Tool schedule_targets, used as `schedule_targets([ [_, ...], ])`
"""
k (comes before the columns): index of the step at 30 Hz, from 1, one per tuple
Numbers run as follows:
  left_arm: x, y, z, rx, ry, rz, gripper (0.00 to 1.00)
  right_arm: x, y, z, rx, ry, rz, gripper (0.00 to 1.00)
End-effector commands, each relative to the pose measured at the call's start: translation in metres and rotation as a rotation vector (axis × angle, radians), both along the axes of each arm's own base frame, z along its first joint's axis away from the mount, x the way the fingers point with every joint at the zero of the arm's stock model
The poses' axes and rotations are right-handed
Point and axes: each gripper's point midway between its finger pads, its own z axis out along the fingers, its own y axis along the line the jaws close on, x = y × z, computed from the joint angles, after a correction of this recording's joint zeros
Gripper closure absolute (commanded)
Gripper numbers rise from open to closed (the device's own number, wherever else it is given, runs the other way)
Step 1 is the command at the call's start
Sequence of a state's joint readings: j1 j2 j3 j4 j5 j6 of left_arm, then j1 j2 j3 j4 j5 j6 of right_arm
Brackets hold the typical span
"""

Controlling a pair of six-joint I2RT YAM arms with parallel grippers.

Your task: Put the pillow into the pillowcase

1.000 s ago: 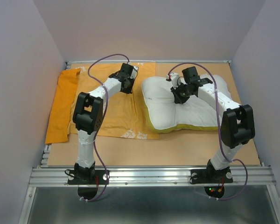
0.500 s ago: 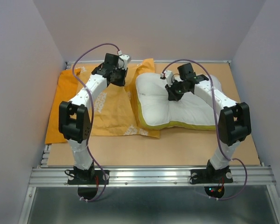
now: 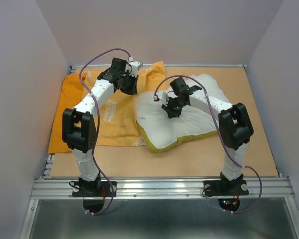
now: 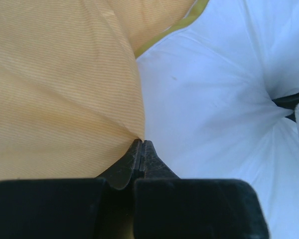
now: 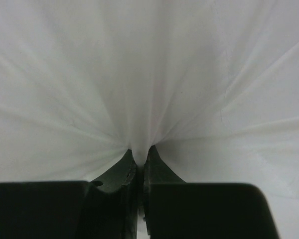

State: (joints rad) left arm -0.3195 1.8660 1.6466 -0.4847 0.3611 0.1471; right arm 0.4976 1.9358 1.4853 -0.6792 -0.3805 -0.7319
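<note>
The white pillow (image 3: 189, 117) with yellow piping lies at the table's middle right, tilted, its left end against the pillowcase. The orange-yellow pillowcase (image 3: 109, 117) lies spread at the left, its right edge lifted. My left gripper (image 3: 131, 85) is shut on the pillowcase's raised edge; the left wrist view shows the orange pillowcase fabric (image 4: 60, 89) pinched at the left gripper (image 4: 141, 143), with the pillow (image 4: 214, 89) beside it. My right gripper (image 3: 170, 110) is shut on a fold of the pillow's top; in the right wrist view the pillow fabric (image 5: 139, 74) bunches into the right gripper (image 5: 139, 154).
A fold of the orange fabric (image 3: 65, 119) hangs toward the table's left edge. Grey walls stand close on the left, back and right. The metal rail (image 3: 159, 186) with both arm bases runs along the near edge. Bare table (image 3: 249, 149) shows right of the pillow.
My right gripper has dragged the pillow leftward and toward the front, turning it, up to the pillowcase. My left gripper has lifted the pillowcase's right edge upward and back.
</note>
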Motion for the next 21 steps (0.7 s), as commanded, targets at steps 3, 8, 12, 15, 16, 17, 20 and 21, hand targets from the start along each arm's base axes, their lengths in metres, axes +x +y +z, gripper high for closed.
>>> schedule_targets([
  [3,-0.022,-0.007,0.035,-0.046,-0.063,-0.101,1.0,0.074,0.001,0.049,0.009,-0.224,-0.076,0.99],
  [8,-0.036,-0.009,0.03,-0.043,-0.037,-0.176,1.0,0.121,0.019,0.093,0.12,-0.28,-0.206,0.99],
  [12,-0.042,-0.01,0.036,-0.045,-0.044,-0.225,1.0,0.151,0.031,0.107,0.163,-0.313,-0.291,0.99],
  [15,-0.047,-0.01,0.037,-0.037,-0.028,-0.242,1.0,0.164,0.032,0.111,0.183,-0.321,-0.36,0.99],
  [16,-0.051,-0.011,0.036,-0.043,-0.02,-0.265,1.0,0.167,0.036,0.107,0.215,-0.308,-0.396,0.99],
  [17,-0.053,-0.012,0.036,-0.048,-0.018,-0.278,1.0,0.168,0.039,0.104,0.234,-0.298,-0.42,0.99],
  [20,-0.065,-0.019,0.035,-0.085,0.02,-0.347,1.0,0.173,0.049,0.073,0.226,-0.278,-0.53,1.0],
  [21,-0.067,-0.021,0.036,-0.093,0.027,-0.366,1.0,0.174,0.05,0.064,0.22,-0.28,-0.554,0.99],
])
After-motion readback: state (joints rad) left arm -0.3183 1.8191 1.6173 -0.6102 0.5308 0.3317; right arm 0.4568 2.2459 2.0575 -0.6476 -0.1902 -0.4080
